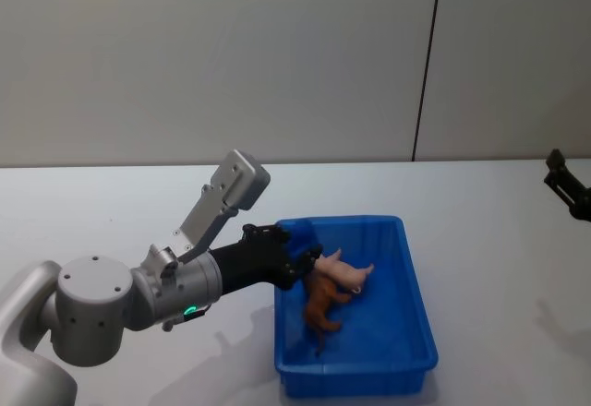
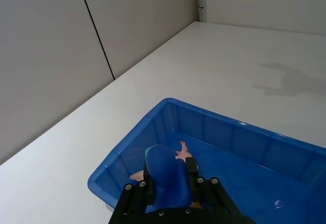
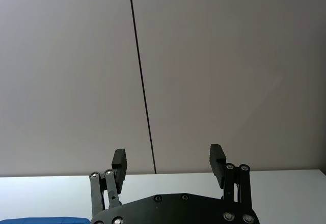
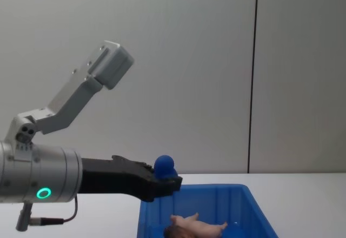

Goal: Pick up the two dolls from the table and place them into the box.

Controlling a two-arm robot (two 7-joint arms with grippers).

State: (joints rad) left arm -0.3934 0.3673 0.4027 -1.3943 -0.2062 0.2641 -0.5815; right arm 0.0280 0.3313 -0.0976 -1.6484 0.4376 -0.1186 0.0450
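White table carries the box; left hand, a blue object between its fingers, hides part of the pink doll.

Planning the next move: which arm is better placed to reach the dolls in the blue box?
Left: the left gripper is over the box rim beside the pink doll; the right gripper sits far off right.

Your left gripper blocked the box's left rim, above the pink doll and brown doll. The box's right half lay open, and the worktop beyond toward the right gripper was bare.
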